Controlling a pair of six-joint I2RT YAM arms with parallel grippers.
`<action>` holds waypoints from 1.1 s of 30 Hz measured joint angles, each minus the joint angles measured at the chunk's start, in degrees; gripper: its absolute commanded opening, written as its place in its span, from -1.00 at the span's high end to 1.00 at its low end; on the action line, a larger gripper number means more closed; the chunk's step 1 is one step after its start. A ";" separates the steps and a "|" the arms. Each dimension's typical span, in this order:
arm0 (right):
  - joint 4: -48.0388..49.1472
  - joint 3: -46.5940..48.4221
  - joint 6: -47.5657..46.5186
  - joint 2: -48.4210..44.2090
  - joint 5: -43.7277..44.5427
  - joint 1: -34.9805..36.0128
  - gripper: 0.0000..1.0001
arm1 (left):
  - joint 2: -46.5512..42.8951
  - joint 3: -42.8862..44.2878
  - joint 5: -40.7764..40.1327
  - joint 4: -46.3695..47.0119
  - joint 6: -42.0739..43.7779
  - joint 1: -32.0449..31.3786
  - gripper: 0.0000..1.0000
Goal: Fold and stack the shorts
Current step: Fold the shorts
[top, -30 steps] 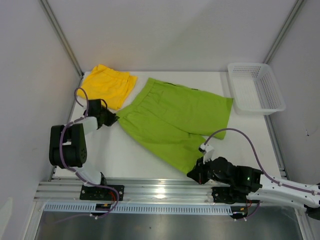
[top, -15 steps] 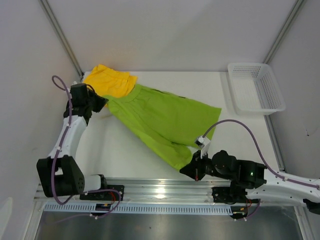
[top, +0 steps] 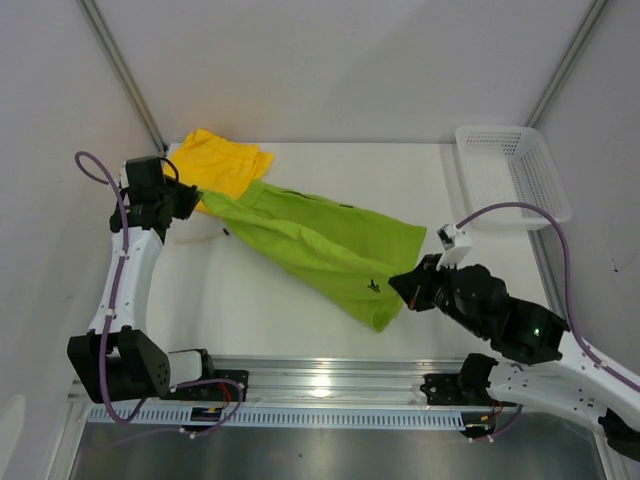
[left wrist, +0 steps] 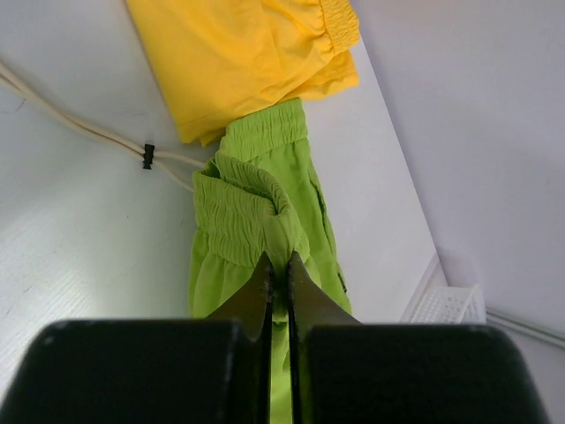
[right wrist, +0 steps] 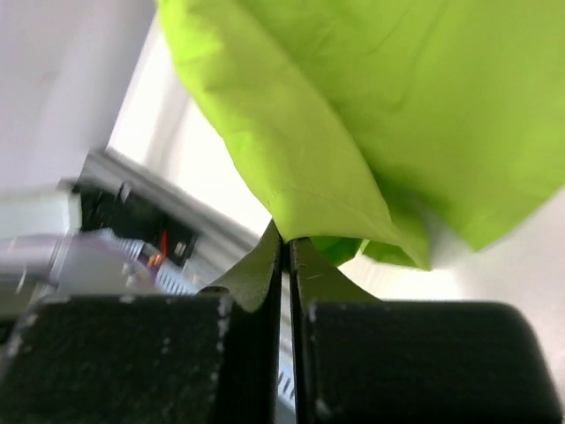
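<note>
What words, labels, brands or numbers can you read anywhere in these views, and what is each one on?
No readable text in any view.
Small dark logo on the lime green shorts: a mark only, too small to read as letters.
Yellow shorts: no lettering shows.
White mesh basket: no label or print shows.

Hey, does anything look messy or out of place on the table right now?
A white drawstring trails loose beside the yellow shorts; the lime green shorts hang bunched between the left pincer and right pincer.
</note>
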 measured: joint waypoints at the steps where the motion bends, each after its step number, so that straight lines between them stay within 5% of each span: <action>1: -0.55 1.44 -0.74 1.40 -0.24 -3.10 1.00 | 0.35 0.76 -0.42 -0.35 -0.61 0.00 1.00; 12: -1.29 6.08 -4.44 10.69 -14.32 -32.30 1.00 | 6.14 6.67 0.42 -1.42 -4.66 -0.02 1.00; 24: 0.90 6.51 -5.33 14.67 -30.34 -51.71 1.00 | 8.92 7.69 2.80 -1.22 -6.93 -1.75 1.00; 33: 5.38 5.35 -5.73 22.05 -39.58 -61.35 1.00 | 19.26 14.99 1.86 -1.70 -8.79 -5.27 1.00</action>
